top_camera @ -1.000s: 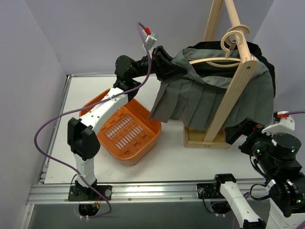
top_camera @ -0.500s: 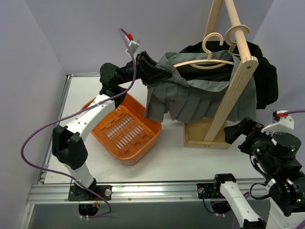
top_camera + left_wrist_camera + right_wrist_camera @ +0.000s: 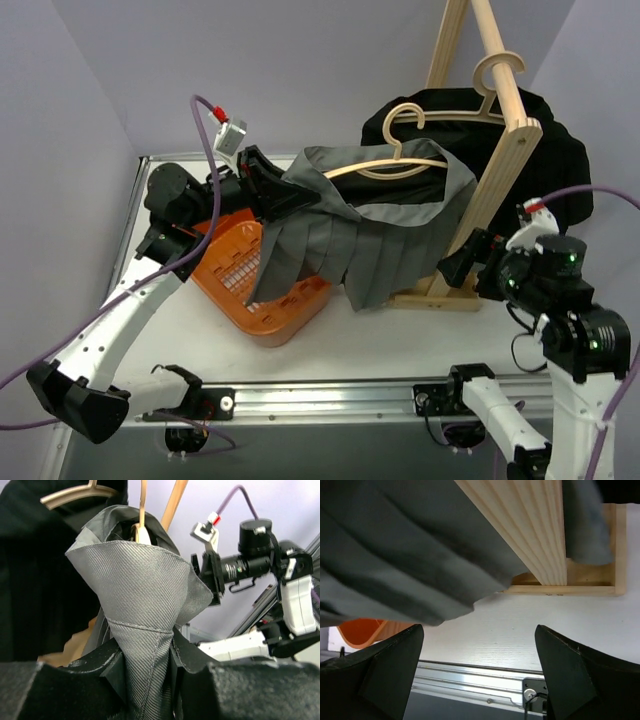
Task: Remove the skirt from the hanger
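Pale purple walls (image 3: pixel 250 60) close in a white table (image 3: pixel 420 330), where a slanted wooden clothes rack (image 3: pixel 505 160) stands at the right and an orange plastic basket (image 3: pixel 220 285) sits at the left. I have the grey pleated skirt (image 3: pixel 390 250) in my left gripper. Its waistband is drawn out to the left over the basket, and its hem drapes across the basket's rim and in front of the rack's base.

The left fingers (image 3: pixel 112 667) are clamped tight on a bunched fold of the waistband, and the wrist view shows the cloth pinched between them. The pale wooden hanger (image 3: pixel 400 165) is inside the waistband. Its hook looks clear of the rail, though I cannot be sure from this angle. A black garment (image 3: pixel 555 150) hangs behind on a hanger of its own.

The right fingers (image 3: pixel 385 675) are spread wide and hold nothing. They sit low beside the rack's upright, near the skirt's right edge.

As I read it, I am partway through the pull-off: the skirt is gripped but not yet off the hanger. Next I would need something to work against, so the right arm should reach up and take the hanger. Then the left can draw the waistband off the hanger's end without dragging the whole lot along. The basket looks like the place to drop the skirt.
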### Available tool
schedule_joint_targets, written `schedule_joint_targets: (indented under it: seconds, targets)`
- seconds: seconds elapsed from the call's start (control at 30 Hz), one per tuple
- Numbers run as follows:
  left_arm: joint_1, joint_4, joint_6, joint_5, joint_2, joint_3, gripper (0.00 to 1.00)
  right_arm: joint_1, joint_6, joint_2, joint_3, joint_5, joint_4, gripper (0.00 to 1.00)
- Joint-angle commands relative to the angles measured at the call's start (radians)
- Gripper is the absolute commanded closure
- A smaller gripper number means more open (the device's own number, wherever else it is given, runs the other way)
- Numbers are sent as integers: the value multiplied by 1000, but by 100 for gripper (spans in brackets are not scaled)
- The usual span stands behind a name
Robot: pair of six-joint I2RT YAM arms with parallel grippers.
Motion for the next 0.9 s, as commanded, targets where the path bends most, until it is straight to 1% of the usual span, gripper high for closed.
schedule_joint_targets:
  seconds: [0.0, 0.03, 0.07, 0.13, 0.2, 0.23, 0.27, 0.3, 0.33, 0.37, 0.4, 0.43, 0.47, 0.5, 0.57, 0.63, 0.7, 0.73, 0.83, 0.87]
  targets:
    - [6, -243, 148, -81, -125, 14, 98, 2, -126, 76, 8, -48, 9, 11]
    - [6, -297, 171, -97, -140, 22, 98, 2, -140, 96, 7, -50, 9, 11]
    - [6, -419, 215, -106, -157, 31, 98, 19, -140, 99, 7, -39, 12, 11]
    - [4, -513, 257, -139, -212, 54, 98, 36, -135, 102, 14, -36, 19, 11]
    - [6, -673, 278, -216, -242, 75, 98, 43, -106, 104, 22, -53, 18, 10]
    - [6, -781, 286, -242, -257, 104, 98, 43, -97, 99, 11, -127, 30, 10]
    - [3, -820, 268, -283, -269, 108, 98, 42, -83, 91, -4, -171, 48, 9]
    - [3, -839, 237, -302, -313, 103, 98, 42, -39, 82, -25, -206, 79, 4]
    - [3, -844, 202, -310, -346, 80, 98, 43, -16, 76, -44, -240, 82, 1]
    - [3, -883, 147, -324, -370, 82, 98, 42, 1, 77, -70, -333, 82, 0]
    - [3, -931, 122, -372, -401, 97, 98, 42, 24, 76, -84, -366, 87, 0]
    - [4, -1019, 107, -387, -406, 118, 98, 42, 65, 73, -90, -386, 85, 0]
    - [3, -1076, 105, -397, -406, 176, 98, 42, 75, 74, -81, -404, 82, 0]
    - [3, -1124, 103, -422, -407, 198, 98, 42, 78, 77, -66, -430, 70, 0]
    - [3, -1189, 105, -423, -415, 215, 98, 43, 46, 107, -24, -436, 46, 0]
    - [3, -1218, 108, -427, -433, 206, 98, 43, 18, 139, 2, -473, 38, 0]
    - [3, -1215, 114, -434, -467, 177, 98, 45, -17, 162, 19, -484, 52, 1]
    - [3, -1182, 108, -428, -482, 158, 98, 63, -23, 189, 29, -478, 61, 1]
    - [3, -1154, 85, -404, -516, 89, 98, 97, -6, 222, 51, -450, 130, 2]
    - [3, -1163, 94, -399, -515, 82, 98, 134, -2, 229, 45, -440, 150, 2]
